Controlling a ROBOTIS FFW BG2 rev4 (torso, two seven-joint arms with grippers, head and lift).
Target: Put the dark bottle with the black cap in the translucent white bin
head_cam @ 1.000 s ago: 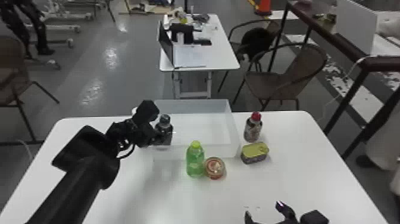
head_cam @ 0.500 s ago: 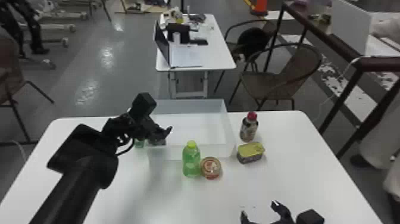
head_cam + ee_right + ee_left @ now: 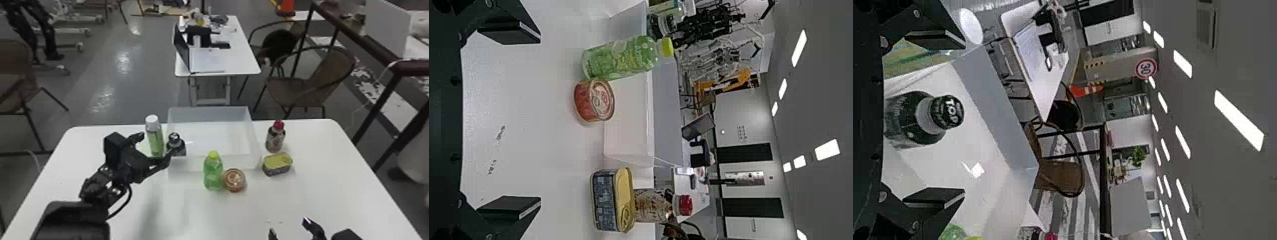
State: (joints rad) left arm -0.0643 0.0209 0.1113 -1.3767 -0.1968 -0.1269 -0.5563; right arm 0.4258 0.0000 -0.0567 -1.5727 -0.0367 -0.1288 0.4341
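Standing: dark bottle [image 3: 905, 125] | black cap [image 3: 948, 112], white lettering | pale neck [image 3: 926, 115] | inside bin [image 3: 209, 114]

Head view: I look forward and down from above, over the table [image 3: 191, 212] and on to the desk [image 3: 245, 65] behind it. Left wrist view, turned on its side: I look from close by the bin [image 3: 207, 115], into and across it, towards the desk. Right wrist view, also sideways: I look from the table's near side, farther back, past the green bottle [image 3: 213, 175] to the bin. All three share bin and desk.
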